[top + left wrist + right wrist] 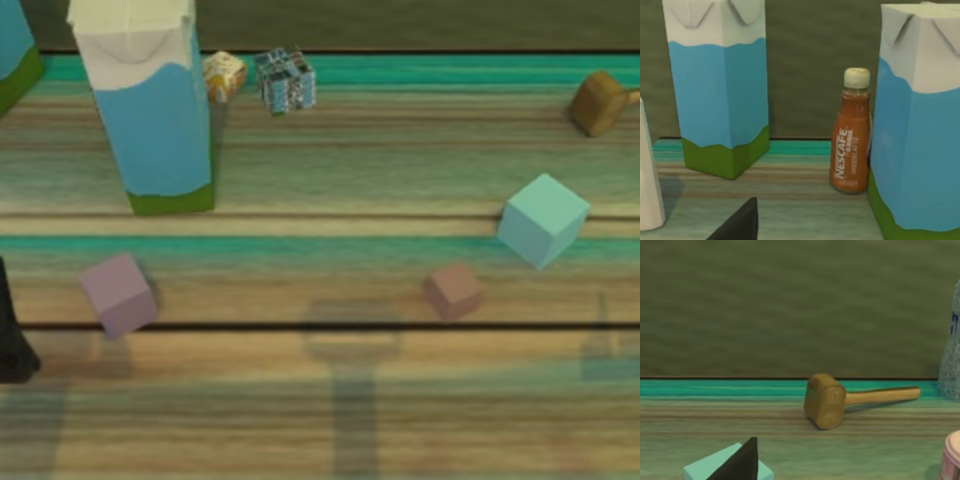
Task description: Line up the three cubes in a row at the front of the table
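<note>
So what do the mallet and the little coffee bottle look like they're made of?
The mallet looks like wood: tan-brown head and paler handle, dull finish with faint rings on the head's end. The coffee bottle looks like plastic or glass, which one is unclear: smooth brown body with printed lettering and a cream cap.

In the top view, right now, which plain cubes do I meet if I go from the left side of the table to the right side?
pale lilac cube → dusty pink-brown cube → light cyan cube. The cyan one lies a little farther back than the other two.
</note>
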You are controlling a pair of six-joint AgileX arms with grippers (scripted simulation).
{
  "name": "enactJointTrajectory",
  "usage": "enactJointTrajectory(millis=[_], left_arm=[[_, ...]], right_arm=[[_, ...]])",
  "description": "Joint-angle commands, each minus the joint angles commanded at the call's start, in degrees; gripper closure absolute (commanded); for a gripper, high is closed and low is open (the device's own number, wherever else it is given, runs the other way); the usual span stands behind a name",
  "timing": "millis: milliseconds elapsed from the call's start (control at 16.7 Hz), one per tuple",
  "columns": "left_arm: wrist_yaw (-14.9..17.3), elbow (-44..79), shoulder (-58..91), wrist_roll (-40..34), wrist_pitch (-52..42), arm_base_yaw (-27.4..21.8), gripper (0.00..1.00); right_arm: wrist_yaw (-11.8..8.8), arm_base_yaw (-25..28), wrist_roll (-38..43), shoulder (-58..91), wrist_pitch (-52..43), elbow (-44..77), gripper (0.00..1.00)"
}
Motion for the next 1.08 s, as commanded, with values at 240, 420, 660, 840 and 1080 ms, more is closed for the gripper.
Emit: enactJointTrajectory(millis=[240,420,660,840,1080], left_arm=[[0.0,0.0,0.0,0.0,0.0,0.0,0.0],[0.0,0.0,0.0,0.0,0.0,0.0,0.0],[0.0,0.0,0.0,0.0,0.0,0.0,0.0],[0.0,0.0,0.0,0.0,0.0,0.0,0.0],[0.0,0.0,0.0,0.0,0.0,0.0,0.0]], right_arm=[[-0.08,0.62,0.09,1.74,-1.16,1.7,0.0],[-0.16,2.77,0.44,8.91,-5.64,8.6,0.0],[-0.03,7.12,1.08,26.84,-15.41,23.77,0.0],[0.1,11.1,1.55,45.61,-24.56,37.4,0.0],[0.21,16.75,2.14,71.95,-37.54,55.83,0.0]])
